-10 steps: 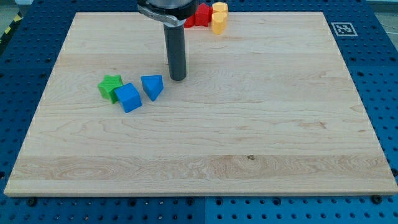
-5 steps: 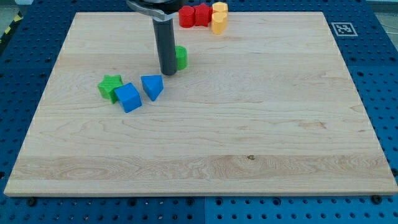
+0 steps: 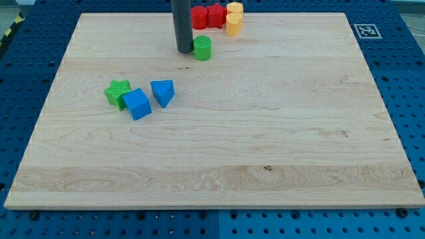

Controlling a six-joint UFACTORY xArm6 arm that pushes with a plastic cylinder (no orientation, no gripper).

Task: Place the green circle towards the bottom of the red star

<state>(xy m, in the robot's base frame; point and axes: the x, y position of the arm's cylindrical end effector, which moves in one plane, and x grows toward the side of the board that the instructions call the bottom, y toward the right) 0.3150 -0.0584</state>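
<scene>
My tip (image 3: 184, 50) holds nothing and sits just left of the small green circular block (image 3: 202, 48) on the wooden board (image 3: 265, 133). The red star-shaped block (image 3: 216, 15) lies far-right of the circle, near the far edge.

Pale matt wooden board (image 3: 265, 133), seemingly smooth

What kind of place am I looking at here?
Probably a robotics lab bench: a wooden board on a blue perforated table, a printed marker tag, and my tip just left of the green circle.
</scene>
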